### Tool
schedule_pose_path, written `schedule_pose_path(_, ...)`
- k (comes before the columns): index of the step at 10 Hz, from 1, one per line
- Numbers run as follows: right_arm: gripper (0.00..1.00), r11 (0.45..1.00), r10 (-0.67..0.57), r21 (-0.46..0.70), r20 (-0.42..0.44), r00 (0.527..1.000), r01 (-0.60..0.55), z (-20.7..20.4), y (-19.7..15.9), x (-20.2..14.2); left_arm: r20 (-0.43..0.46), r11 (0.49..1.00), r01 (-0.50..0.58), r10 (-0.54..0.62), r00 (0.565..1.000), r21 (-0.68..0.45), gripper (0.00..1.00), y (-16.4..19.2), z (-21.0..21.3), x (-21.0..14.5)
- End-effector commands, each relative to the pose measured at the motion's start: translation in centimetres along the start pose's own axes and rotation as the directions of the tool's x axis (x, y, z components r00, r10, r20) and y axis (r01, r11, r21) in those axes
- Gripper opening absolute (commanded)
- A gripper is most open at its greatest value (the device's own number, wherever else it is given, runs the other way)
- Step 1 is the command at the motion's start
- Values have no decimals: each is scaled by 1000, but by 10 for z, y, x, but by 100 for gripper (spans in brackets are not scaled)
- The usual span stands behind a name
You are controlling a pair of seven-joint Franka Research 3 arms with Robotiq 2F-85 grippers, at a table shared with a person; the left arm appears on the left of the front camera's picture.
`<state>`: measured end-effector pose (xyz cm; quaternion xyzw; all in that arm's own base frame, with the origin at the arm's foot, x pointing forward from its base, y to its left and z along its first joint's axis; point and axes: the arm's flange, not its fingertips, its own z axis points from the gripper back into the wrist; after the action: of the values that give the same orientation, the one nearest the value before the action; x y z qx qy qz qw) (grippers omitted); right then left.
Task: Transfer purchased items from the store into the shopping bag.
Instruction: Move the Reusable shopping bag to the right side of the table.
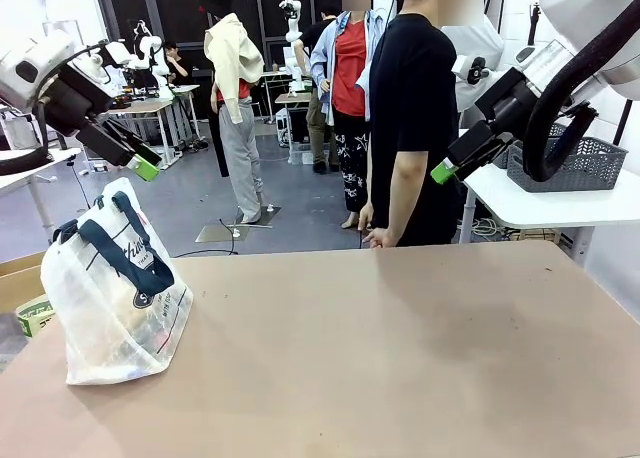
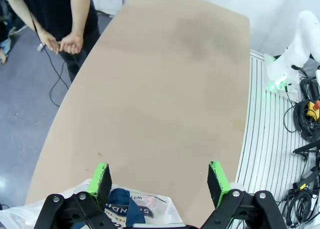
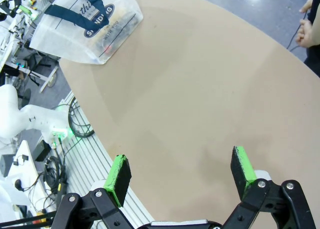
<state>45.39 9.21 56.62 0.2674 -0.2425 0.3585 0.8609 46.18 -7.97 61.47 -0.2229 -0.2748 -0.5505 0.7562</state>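
Nearest my front camera, the shopping bag (image 1: 115,298) stands at the table's (image 1: 400,358) left edge, close to the near-left corner, its navy handles flopped over the top. Through the translucent plastic I make out only vague shapes inside — a hint of red in the right wrist view — so I cannot tell which purchased items it holds. The print on its side is partly folded and cut off.

My left gripper (image 1: 140,158) hangs in the air above the bag, fingers spread wide, nothing between them; in the left wrist view the bag's top (image 2: 125,209) sits just below the green pads (image 2: 100,178), half hidden by the gripper body. My right gripper (image 1: 450,163) is raised over the table's far-right part, also wide open and empty — its wrist view confirms the gap.

The person (image 1: 410,118) stands at the far edge, hands (image 2: 65,43) clasped low in front; the front view hides their legs behind the table edge.
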Motion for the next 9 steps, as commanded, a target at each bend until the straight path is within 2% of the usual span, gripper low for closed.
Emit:
schedule_pose_path(1,100,1000,-14,12,7,1000,14,-1,1,-1,7,1000,-3,3,1000,-9,100,0,1,1)
schedule_pose_path(9,100,1000,-14,12,7,1000,14,-1,1,-1,7,1000,-3,3,1000,-9,100,0,1,1)
